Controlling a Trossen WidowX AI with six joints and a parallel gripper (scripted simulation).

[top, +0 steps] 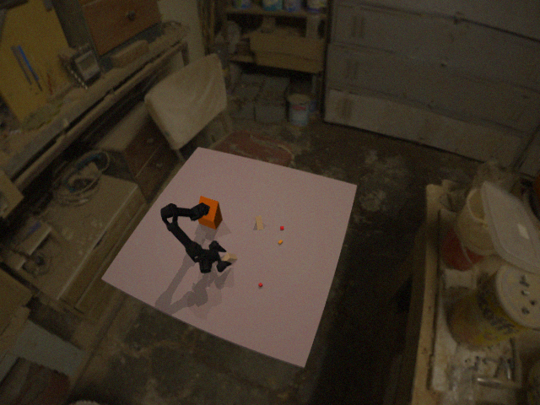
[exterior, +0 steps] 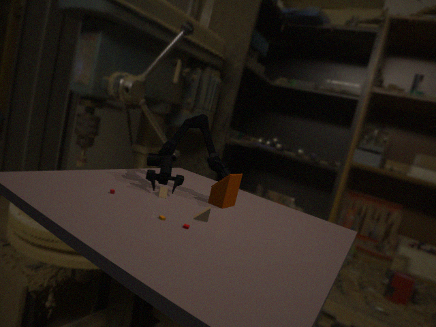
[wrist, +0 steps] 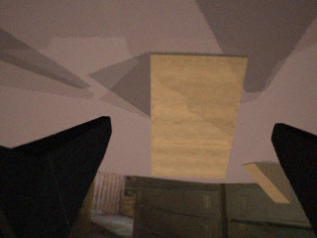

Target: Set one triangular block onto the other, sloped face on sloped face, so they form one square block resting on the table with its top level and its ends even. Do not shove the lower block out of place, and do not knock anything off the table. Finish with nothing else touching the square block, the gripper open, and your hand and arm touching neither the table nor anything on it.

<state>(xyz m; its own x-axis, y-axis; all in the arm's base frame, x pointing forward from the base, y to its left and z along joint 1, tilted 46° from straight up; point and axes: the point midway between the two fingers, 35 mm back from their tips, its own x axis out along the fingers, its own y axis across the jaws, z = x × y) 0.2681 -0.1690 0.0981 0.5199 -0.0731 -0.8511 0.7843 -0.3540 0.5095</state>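
Observation:
One tan triangular block (top: 230, 257) (exterior: 162, 193) (wrist: 195, 114) lies on the pale table (top: 261, 326) (exterior: 246, 263) (wrist: 50, 114). My gripper (top: 223, 256) (exterior: 163, 189) (wrist: 190, 127) is open wide and hangs just over it, a dark finger on each side and neither one closed on it. The other tan triangular block (top: 259, 223) (exterior: 203, 214) (wrist: 267, 180) stands apart, toward the table's middle, with a sloped side showing. It is clear of the gripper.
A large orange wedge-shaped block (top: 210, 212) (exterior: 225, 190) stands by the arm's base. Two small red cubes (top: 281, 228) (top: 260, 284) (exterior: 185, 226) (exterior: 112, 191) and a small orange cube (top: 279, 241) (exterior: 161, 217) lie scattered on the table. Workshop clutter surrounds the table's edges.

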